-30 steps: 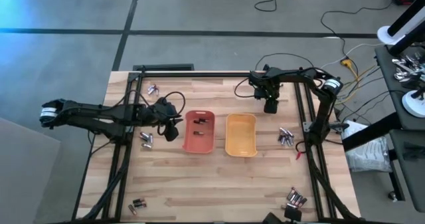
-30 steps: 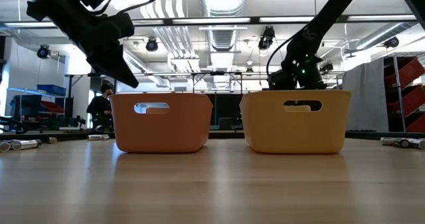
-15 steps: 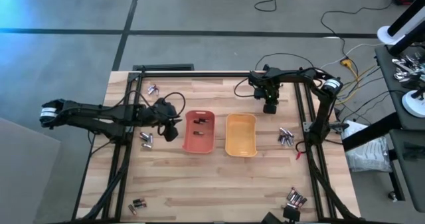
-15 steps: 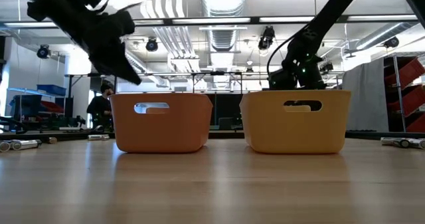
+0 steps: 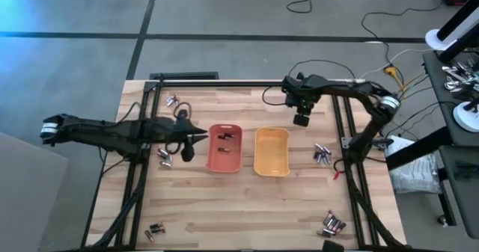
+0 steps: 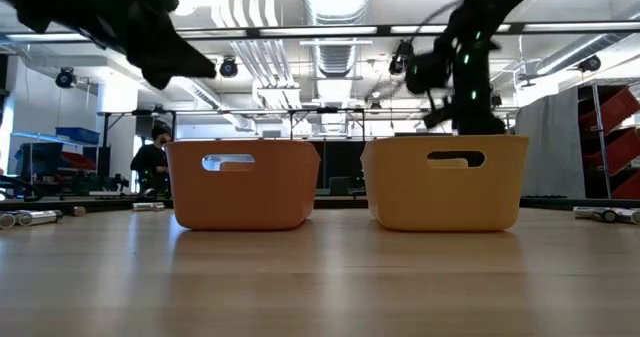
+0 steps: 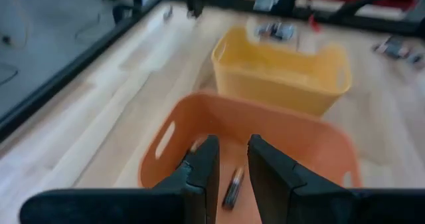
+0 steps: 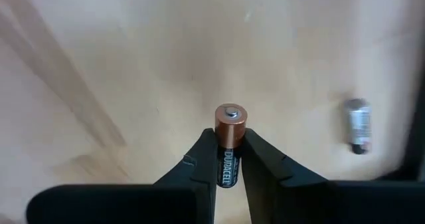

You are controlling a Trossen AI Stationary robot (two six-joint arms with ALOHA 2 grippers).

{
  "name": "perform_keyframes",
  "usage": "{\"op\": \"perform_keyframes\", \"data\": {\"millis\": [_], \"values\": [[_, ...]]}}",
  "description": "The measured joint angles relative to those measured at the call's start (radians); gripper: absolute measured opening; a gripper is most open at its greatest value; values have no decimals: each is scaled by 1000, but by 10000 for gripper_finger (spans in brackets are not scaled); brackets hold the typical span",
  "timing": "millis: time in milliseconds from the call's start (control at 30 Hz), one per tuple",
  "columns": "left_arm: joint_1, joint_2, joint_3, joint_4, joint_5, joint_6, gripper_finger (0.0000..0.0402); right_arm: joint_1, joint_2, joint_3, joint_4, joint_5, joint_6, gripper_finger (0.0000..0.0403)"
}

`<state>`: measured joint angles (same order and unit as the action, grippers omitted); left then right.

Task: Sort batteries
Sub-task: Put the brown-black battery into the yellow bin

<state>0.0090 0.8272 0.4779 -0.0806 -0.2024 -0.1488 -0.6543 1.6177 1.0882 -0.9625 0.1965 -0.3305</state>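
Right wrist view: a black battery (image 8: 228, 147) with a copper-coloured top band and a silvery end cap stands upright between the two dark fingers (image 8: 197, 165) of the right gripper (image 8: 228, 159), pinched at its lower body; its printed label runs along its length. The cell's bottom end shows in the gap between the fingers. Beyond it, on the wooden table (image 8: 133, 64), lies one silvery battery (image 8: 357, 125), blurred and well apart from the held one.

In the high view the right gripper (image 5: 300, 117) hangs over the far part of the table (image 5: 247, 207), just beyond the yellow tray (image 5: 271, 152); the held cell is too small to make out there. The orange tray (image 5: 224, 148) sits just beside the yellow one, and it holds a few dark cells (image 5: 225, 136). In the left wrist view one dark, copper-banded cell (image 7: 232, 184) lies on that tray's floor, seen through the narrow gap between the left gripper's (image 7: 229, 167) fingers, which grip nothing. The left gripper (image 5: 190, 141) is at the orange tray's outer side.

Loose batteries lie in small groups (image 5: 322, 154) toward the table's edges; their types cannot be told from above. In the low view both trays hide their contents.
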Motion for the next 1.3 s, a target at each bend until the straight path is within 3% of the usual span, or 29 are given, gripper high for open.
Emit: {"op": "perform_keyframes", "data": {"millis": [233, 400, 533, 800, 1000, 1100, 1300], "values": [[-8, -189, -105, 114, 34, 18, 61, 145, -237, 0, 42, 14, 60, 41], [-8, -258, -159, 109, 32, 18, 61, 254, -346, 1, 236, 12, 96, 42], [-8, -253, -174, 99, 0, 16, 61, 335, -355, 2, 398, -16, 95, 42], [-8, -214, -192, 148, -35, 72, 61, 471, -233, 14, 818, -309, 106, 42], [-8, -199, -357, 585, 82, 158, 61, 543, -72, 138, 933, -317, 134, 42], [-7, -182, -427, 783, 87, 187, 61, 563, -3, 194, 1028, -320, 173, 42], [-7, -132, -446, 841, 85, 164, 79, 586, 120, 254, 1138, -327, 248, 43]]}}
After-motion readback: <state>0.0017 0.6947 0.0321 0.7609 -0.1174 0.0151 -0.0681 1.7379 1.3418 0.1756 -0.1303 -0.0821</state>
